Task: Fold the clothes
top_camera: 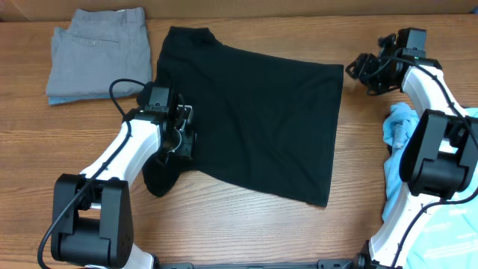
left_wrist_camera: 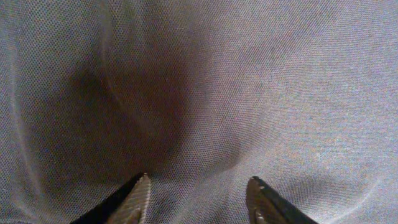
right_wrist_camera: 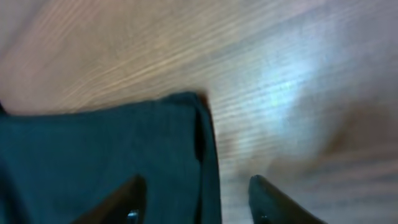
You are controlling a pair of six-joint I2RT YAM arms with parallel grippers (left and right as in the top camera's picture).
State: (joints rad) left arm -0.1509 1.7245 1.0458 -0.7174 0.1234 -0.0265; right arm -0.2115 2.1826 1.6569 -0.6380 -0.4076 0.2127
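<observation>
Black shirt [top_camera: 261, 119] lies spread flat in middle of wooden table [top_camera: 246, 232], one sleeve hanging toward front left. Left gripper [top_camera: 181, 128] sits on shirt's left edge. Its fingers [left_wrist_camera: 140, 198] are apart, with only flat cloth under them and nothing pinched. Right gripper [top_camera: 364, 71] is at shirt's far right corner, jaws open too, cloth edge lying loose below them. Folded grey shorts [top_camera: 97, 52] at far left. Blue tee [top_camera: 399, 123] bunched at right, by right arm.
</observation>
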